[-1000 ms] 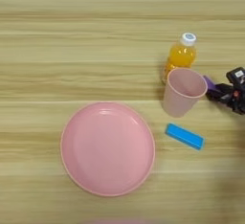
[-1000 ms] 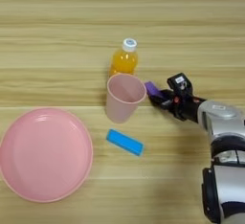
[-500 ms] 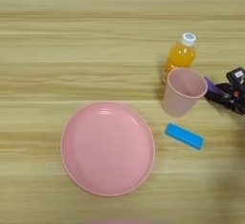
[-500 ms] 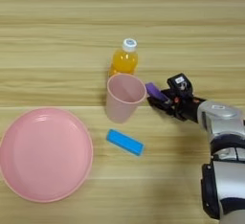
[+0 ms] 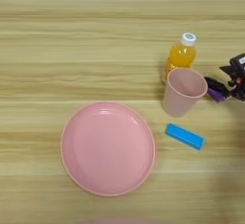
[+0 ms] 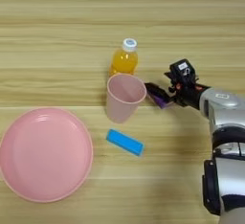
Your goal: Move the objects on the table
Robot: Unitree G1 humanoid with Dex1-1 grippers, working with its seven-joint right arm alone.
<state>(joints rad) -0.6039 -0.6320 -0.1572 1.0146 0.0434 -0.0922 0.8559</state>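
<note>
Right gripper [image 6: 161, 95] releasing purple block [image 6: 161, 99] beside the cup.
Fingers open at the block just above the surface [image 6: 57, 36]. Pink cup [image 6: 123, 97] stands immediately left, bottle [image 6: 123, 60] behind it; blue block [image 6: 125, 142] lies nearer-left; plate [image 6: 43, 153] far left.

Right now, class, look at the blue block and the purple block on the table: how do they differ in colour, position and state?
The blue block is bright blue; the purple block is purple. The blue block lies free in front of the pink cup; the purple block sits right of the cup, at the right gripper. The blue block shows whole; the purple block is partly hidden by the black fingers. Both are small.
</note>
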